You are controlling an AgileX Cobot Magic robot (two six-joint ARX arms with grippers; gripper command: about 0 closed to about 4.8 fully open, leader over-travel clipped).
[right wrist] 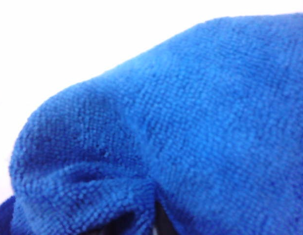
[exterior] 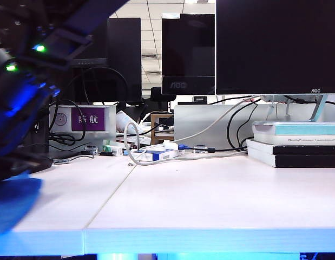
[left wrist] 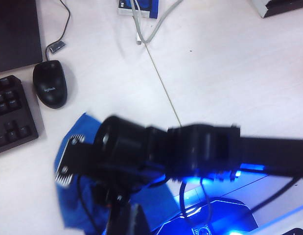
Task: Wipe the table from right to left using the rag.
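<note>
Right arm (left wrist: 190,152) reaching across to the left side, wrist low over the surface, right gripper (left wrist: 73,164) pointing down, jaw state unclear, left gripper unseen.

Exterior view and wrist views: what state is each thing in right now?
rag: rumpled, lying on the left of the table.
right gripper: reached across over the rag, jaws unclear.
left gripper: out of view.
monitors: dark.
books: closed, stacked.

A dark arm (exterior: 26,81) looms blurred at left over the white table (exterior: 210,200); several monitors (exterior: 275,46) stand behind.
</note>
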